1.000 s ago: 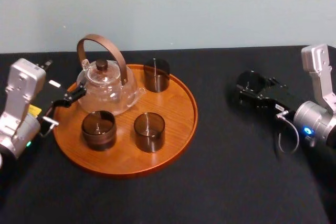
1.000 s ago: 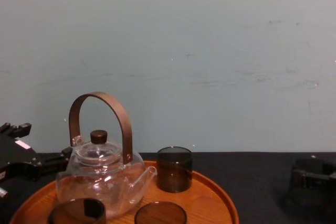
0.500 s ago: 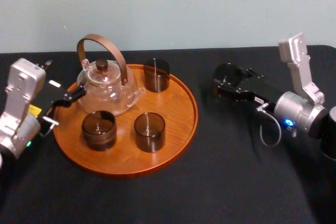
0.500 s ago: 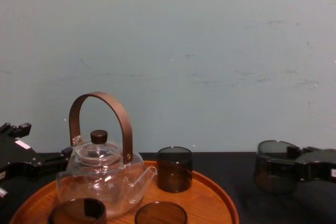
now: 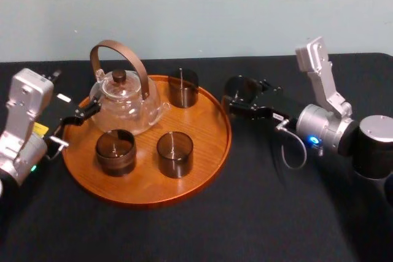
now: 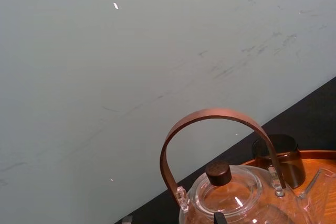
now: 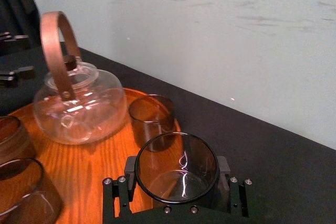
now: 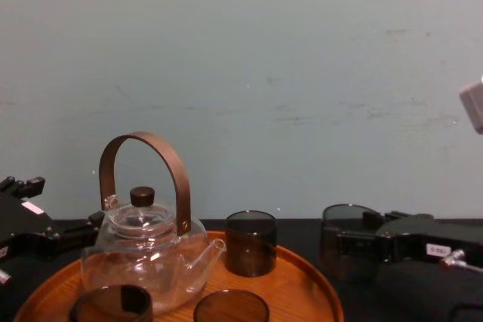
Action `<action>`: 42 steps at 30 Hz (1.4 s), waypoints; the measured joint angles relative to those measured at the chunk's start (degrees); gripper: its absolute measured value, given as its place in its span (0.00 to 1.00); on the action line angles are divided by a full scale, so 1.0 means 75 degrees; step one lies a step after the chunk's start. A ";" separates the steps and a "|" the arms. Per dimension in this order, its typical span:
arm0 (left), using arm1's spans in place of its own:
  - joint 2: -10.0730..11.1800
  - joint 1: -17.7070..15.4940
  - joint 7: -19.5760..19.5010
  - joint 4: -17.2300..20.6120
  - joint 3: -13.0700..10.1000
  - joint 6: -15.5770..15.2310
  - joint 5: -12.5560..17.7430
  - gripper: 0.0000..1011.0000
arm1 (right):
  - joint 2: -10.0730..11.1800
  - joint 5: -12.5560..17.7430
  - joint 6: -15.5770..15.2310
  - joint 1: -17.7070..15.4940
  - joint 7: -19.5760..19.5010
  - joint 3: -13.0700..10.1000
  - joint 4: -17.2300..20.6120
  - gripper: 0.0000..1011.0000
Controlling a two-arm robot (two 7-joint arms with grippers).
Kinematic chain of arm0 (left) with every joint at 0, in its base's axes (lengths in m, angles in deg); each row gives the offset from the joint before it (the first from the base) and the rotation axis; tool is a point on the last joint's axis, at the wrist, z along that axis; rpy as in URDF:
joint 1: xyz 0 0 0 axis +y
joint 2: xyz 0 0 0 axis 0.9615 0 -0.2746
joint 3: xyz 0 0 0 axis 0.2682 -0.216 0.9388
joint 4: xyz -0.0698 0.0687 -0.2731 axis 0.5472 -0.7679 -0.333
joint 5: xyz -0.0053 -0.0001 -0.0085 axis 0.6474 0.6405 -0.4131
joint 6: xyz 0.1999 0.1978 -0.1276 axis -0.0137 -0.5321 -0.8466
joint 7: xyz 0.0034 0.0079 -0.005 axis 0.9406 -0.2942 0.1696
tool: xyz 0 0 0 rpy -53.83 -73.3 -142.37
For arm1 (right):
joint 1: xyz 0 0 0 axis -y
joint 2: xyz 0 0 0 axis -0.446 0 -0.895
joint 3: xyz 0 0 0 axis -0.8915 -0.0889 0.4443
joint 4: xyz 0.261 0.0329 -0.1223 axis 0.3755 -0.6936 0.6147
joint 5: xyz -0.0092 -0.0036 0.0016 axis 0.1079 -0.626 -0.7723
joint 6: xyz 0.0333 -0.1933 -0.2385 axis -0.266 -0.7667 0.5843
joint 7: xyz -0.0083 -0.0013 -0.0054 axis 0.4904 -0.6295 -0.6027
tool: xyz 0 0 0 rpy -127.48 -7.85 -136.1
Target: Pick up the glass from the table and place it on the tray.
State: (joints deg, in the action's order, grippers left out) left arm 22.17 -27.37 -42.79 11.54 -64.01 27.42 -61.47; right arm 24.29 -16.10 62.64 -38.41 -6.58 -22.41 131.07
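The left gripper (image 5: 72,121) is parked by the left rim of the tray (image 5: 209,146), near the glass teapot (image 5: 126,107); it is open. Just off the right rim, the dark glass (image 5: 239,87) is clamped by the right gripper (image 5: 244,104) over the table (image 5: 258,213)

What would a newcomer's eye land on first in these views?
The right gripper, shut on a dark glass just off the tray's right rim. Next, the clear teapot with its arched brown handle at the tray's back left, with three more glasses around it. The left gripper sits open at the tray's left edge, by the teapot.
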 joint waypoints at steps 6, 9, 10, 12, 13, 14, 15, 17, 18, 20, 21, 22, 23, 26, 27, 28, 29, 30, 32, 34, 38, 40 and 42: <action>0.0000 0.0000 0.0000 0.0000 0.0000 0.0000 0.0000 0.99 | -0.0094 -0.0017 0.0142 0.0136 0.0190 0.0188 -0.0222 0.90; 0.0000 0.0000 0.0000 0.0000 0.0000 0.0000 0.0000 0.99 | -0.0120 -0.0020 0.0177 0.0171 0.0240 0.0261 -0.0271 0.90; 0.0000 0.0000 0.0000 0.0000 0.0000 0.0000 0.0000 0.99 | -0.0122 -0.0021 0.0183 0.0174 0.0248 0.0275 -0.0276 0.90; 0.0000 0.0000 0.0000 0.0000 0.0000 0.0000 0.0000 0.99 | -0.0130 -0.0024 0.0204 0.0181 0.0270 0.0316 -0.0291 0.90; 0.0000 0.0000 0.0000 0.0000 0.0000 0.0000 0.0000 0.99 | -0.0131 -0.0025 0.0212 0.0186 0.0284 0.0336 -0.0297 0.90; 0.0000 0.0000 0.0000 0.0000 0.0000 0.0000 0.0000 0.99 | -0.0131 -0.0026 0.0215 0.0190 0.0290 0.0345 -0.0302 0.90; 0.0000 0.0000 0.0000 0.0000 0.0000 0.0000 0.0000 0.99 | -0.0131 -0.0026 0.0220 0.0195 0.0296 0.0353 -0.0306 0.90; 0.0000 0.0000 0.0000 0.0000 0.0000 0.0000 0.0000 0.99 | -0.0133 -0.0026 0.0237 0.0204 0.0310 0.0373 -0.0319 0.90; 0.0000 0.0000 0.0000 0.0000 0.0000 0.0000 0.0000 0.99 | -0.0133 -0.0025 0.0241 0.0204 0.0313 0.0379 -0.0319 0.90; 0.0000 0.0000 0.0000 0.0000 0.0000 0.0000 0.0000 0.99 | -0.0128 -0.0020 0.0247 0.0204 0.0327 0.0394 -0.0319 0.90; 0.0000 0.0001 0.0000 0.0000 0.0000 0.0000 0.0000 0.99 | -0.0126 -0.0018 0.0248 0.0204 0.0329 0.0399 -0.0319 0.90; 0.0000 0.0000 0.0000 0.0000 0.0000 0.0000 0.0000 0.99 | -0.0125 -0.0015 0.0248 0.0204 0.0331 0.0404 -0.0318 0.90; 0.0000 0.0000 0.0000 0.0000 0.0000 0.0000 0.0000 0.99 | -0.0125 -0.0013 0.0247 0.0205 0.0333 0.0408 -0.0318 0.90; 0.0000 0.0000 0.0000 0.0000 0.0000 0.0000 0.0000 0.99 | -0.0123 0.0003 0.0263 0.0214 0.0345 0.0425 -0.0322 0.90; 0.0000 0.0000 0.0000 0.0000 0.0000 0.0000 0.0000 0.99 | -0.0123 0.0009 0.0273 0.0218 0.0349 0.0435 -0.0332 0.90; 0.0000 0.0000 0.0000 0.0000 0.0000 0.0000 0.0000 0.99 | -0.0123 0.0009 0.0273 0.0218 0.0349 0.0435 -0.0332 0.90; 0.0000 0.0000 0.0000 0.0000 0.0000 0.0000 0.0000 0.99 | -0.0125 0.0012 0.0276 0.0219 0.0352 0.0439 -0.0335 0.90; 0.0000 0.0000 0.0000 0.0000 0.0000 0.0000 0.0000 0.99 | -0.0123 0.0021 0.0277 0.0219 0.0356 0.0445 -0.0335 0.90; 0.0000 0.0000 0.0000 0.0000 0.0000 0.0000 0.0000 0.99 | -0.0116 0.0028 0.0277 0.0219 0.0357 0.0452 -0.0319 0.90; 0.0000 0.0000 0.0000 0.0000 0.0000 -0.0001 0.0000 0.99 | -0.0102 0.0034 0.0272 0.0207 0.0352 0.0453 -0.0274 0.90; 0.0000 0.0000 0.0000 0.0000 0.0000 0.0000 0.0000 0.99 | -0.0017 0.0070 0.0206 0.0105 0.0308 0.0439 -0.0020 0.90; 0.0000 0.0000 0.0000 0.0000 0.0000 0.0000 0.0000 0.99 | 0.0023 0.0087 0.0181 0.0060 0.0290 0.0427 0.0087 0.90; 0.0000 0.0000 0.0000 0.0000 0.0000 0.0000 0.0000 0.99 | 0.0082 0.0101 0.0144 -0.0009 0.0257 0.0415 0.0262 0.90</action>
State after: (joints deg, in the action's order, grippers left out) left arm 22.17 -27.37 -42.79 11.54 -64.01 27.42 -61.47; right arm 24.91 -15.34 63.72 -38.47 -4.65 -19.30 133.04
